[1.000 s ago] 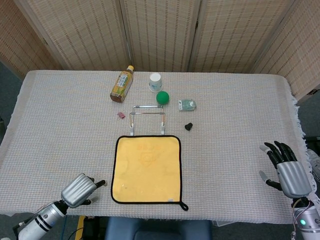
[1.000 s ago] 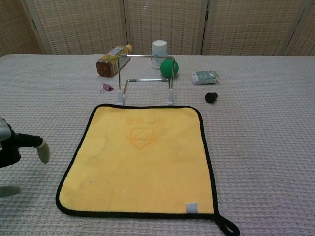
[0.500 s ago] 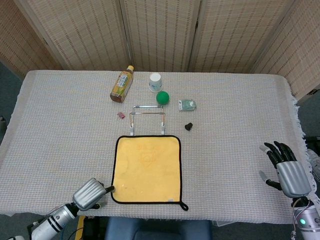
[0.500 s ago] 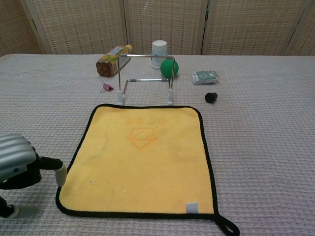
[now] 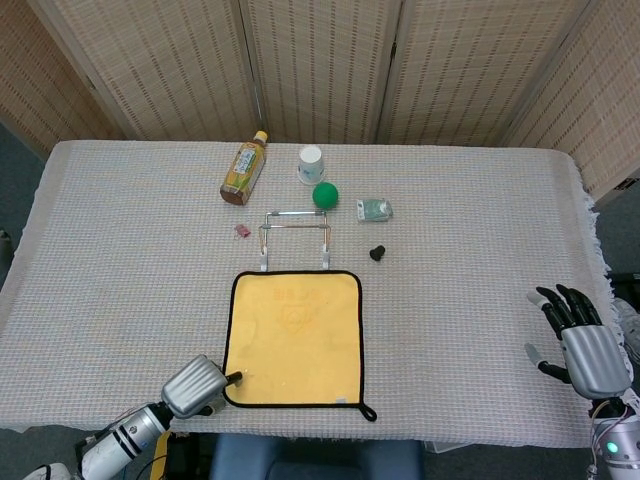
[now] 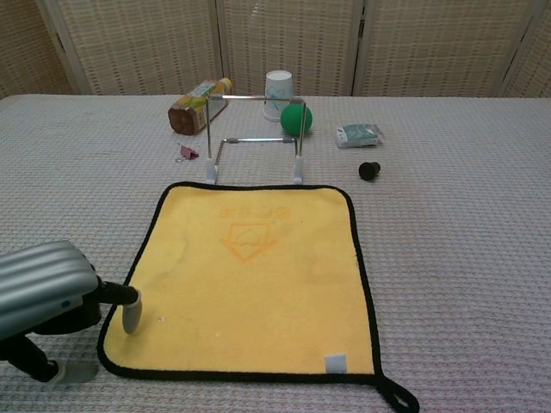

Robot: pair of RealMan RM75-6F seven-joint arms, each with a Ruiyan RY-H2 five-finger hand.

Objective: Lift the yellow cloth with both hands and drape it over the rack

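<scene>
Reaching for the near left corner of the cloth, our left robot hand touches it with a fingertip, grasping nothing. Our right robot hand hovers released, fingers spread, far right, because the cloth needs two corners lifted.

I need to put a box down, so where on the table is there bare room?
Bare stretches lie right of the cloth, between it and the right hand, and left of it below the bottle. The far middle is crowded: rack, ball, cup, packet. The left hand is at the cloth's near left corner.
</scene>
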